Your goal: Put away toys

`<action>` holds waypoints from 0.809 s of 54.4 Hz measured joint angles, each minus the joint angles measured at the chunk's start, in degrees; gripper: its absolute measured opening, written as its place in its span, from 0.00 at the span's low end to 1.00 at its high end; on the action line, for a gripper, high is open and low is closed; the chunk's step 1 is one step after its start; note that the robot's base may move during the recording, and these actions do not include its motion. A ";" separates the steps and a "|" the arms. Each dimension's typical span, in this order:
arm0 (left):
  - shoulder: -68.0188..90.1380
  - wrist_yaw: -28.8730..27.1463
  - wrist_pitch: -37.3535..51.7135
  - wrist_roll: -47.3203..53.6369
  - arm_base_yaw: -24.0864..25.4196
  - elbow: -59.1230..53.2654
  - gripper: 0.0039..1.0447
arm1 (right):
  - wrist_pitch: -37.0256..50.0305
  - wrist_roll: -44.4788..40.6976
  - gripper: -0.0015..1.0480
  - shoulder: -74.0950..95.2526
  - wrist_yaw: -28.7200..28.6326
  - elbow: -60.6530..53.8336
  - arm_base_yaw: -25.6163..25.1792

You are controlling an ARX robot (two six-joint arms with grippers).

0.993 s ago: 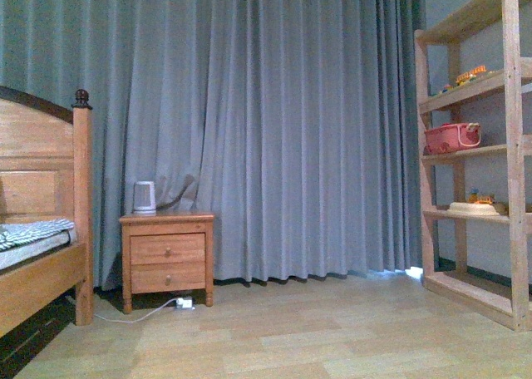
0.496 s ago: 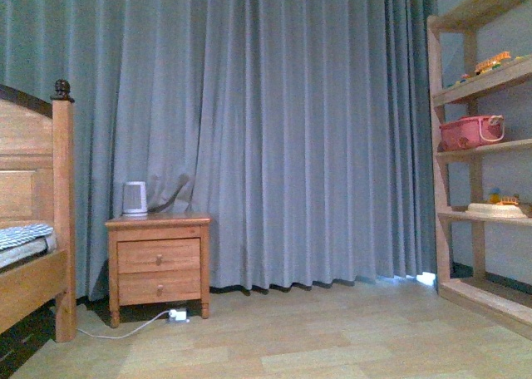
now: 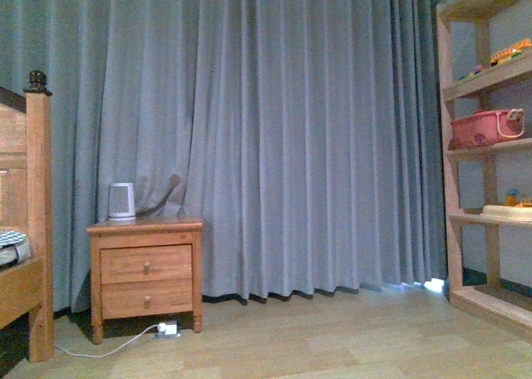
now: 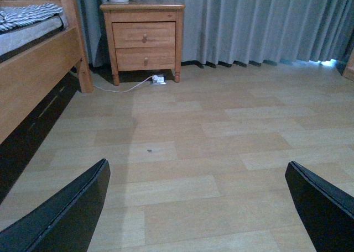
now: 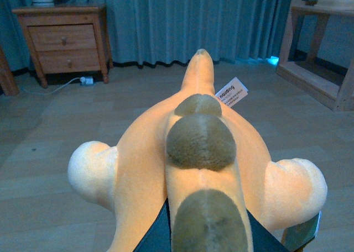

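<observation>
An orange-yellow plush animal [image 5: 188, 169] with olive-brown patches and pale rounded paws fills the right wrist view, held above the wooden floor. My right gripper [image 5: 204, 235] is shut on the plush animal, its dark fingers mostly hidden under the fur. A white label [image 5: 231, 92] hangs from the toy's far end. In the left wrist view my left gripper [image 4: 199, 208] stands open over bare floor, nothing between its two black fingers [image 4: 66, 213]. Neither arm shows in the front view.
A wooden shelf unit [image 3: 490, 188] stands at the right, carrying a pink basket [image 3: 486, 128] and a cream tray [image 3: 507, 213]. A nightstand [image 3: 145, 267] with a white appliance [image 3: 122, 201] stands left by the bed post [image 3: 37, 221]. Grey curtain [image 3: 291, 138] behind; a cable and plug [image 3: 166, 329] lie on the floor.
The front view has moved closer: the bed and nightstand have shifted leftward in frame, the shelf rightward, and less of the bed shows.
</observation>
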 joint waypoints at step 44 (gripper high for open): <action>-0.04 0.00 0.00 0.00 0.00 0.00 0.94 | 0.00 0.00 0.06 0.02 -0.04 0.00 0.02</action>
